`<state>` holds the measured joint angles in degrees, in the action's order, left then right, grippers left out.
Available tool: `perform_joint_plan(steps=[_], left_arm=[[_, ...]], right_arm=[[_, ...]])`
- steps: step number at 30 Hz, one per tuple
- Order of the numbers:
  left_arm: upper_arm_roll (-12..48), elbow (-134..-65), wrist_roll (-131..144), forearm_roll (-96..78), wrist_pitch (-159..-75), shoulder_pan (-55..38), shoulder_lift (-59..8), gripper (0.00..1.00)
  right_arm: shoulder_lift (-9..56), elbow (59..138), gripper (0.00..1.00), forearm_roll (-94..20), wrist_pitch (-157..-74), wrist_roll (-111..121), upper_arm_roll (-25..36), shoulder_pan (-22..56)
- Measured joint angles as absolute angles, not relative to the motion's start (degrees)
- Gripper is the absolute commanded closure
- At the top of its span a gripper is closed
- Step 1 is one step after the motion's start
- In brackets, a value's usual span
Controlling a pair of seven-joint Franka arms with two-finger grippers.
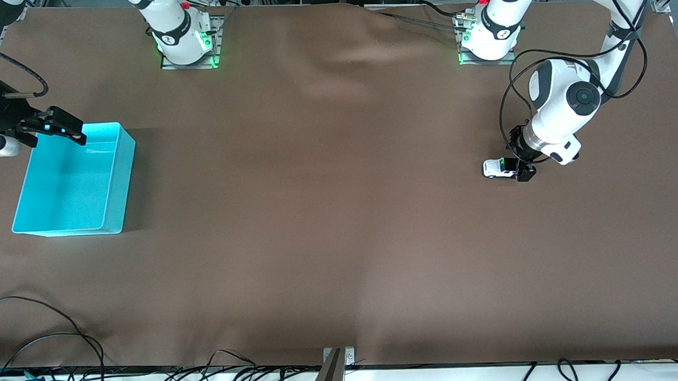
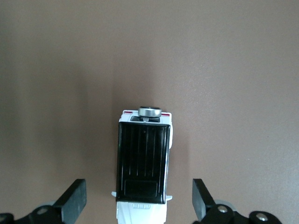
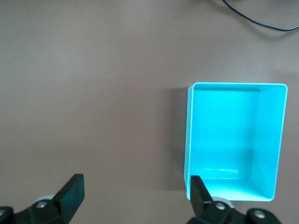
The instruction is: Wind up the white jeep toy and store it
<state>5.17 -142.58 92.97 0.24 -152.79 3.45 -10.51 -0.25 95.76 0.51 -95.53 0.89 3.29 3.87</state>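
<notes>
- Brown cloth covers the whole desk. Where is the white jeep toy?
- It sits on the cloth toward the left arm's end of the desk, well apart from the blue bin, which is at the right arm's end.
- What does the little car look like?
- It is white with a black roof and black wheels. The left wrist view shows the jeep from above, with a round silver knob at one end of it.
- Where is the left tool?
- It is low down right at the jeep. In the left wrist view the left tool has one finger on each side of the car. Its fingers are spread wide, and there is bare cloth between each finger and the car. So it is open and not touching the toy.
- And the right tool?
- It hangs over the edge of the blue bin that is farther from the front camera, near a corner. The right arm waits there.
- Is it holding something?
- No. In the right wrist view the right tool has its fingers spread apart with only cloth between them. One finger is over the bin's rim.
- What is in the bin?
- Its blue floor is all that shows.
- Anything else?
- Black cables lie along the desk edge nearest the front camera.
</notes>
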Motion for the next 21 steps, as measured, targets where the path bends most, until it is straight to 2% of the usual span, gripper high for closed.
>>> perform_joint_plan(steps=[5, 8, 11, 18, 19, 21], left_arm=[[5.17, -142.58, 92.99, 0.24, -154.44, 3.68, -11.57, 0.08], [5.17, -142.59, 92.99, 0.24, -155.5, 3.72, -12.5, 0.17], [5.17, -142.59, 92.99, 0.24, -156.19, 3.74, -13.15, 0.34], [5.17, -142.58, 92.99, 0.24, -156.45, 3.76, -13.38, 0.81], [5.17, -142.57, 92.98, 0.25, -156.45, 3.76, -13.33, 0.85], [5.17, -142.54, 92.98, 0.25, -156.45, 3.76, -13.24, 0.86]], right_arm=[[-0.25, 95.76, 0.0, 0.51, -95.53, 0.89, 3.29, 3.87], [-0.25, 95.77, 0.0, 0.51, -95.53, 0.89, 3.29, 3.87], [-0.25, 95.77, 0.0, 0.5, -95.53, 0.88, 3.29, 3.87], [-0.25, 95.76, 0.0, 0.5, -95.53, 0.87, 3.29, 3.87], [-0.24, 95.77, 0.0, 0.5, -95.53, 0.87, 3.29, 3.87], [-0.25, 95.76, 0.0, 0.5, -95.53, 0.87, 3.29, 3.87]])
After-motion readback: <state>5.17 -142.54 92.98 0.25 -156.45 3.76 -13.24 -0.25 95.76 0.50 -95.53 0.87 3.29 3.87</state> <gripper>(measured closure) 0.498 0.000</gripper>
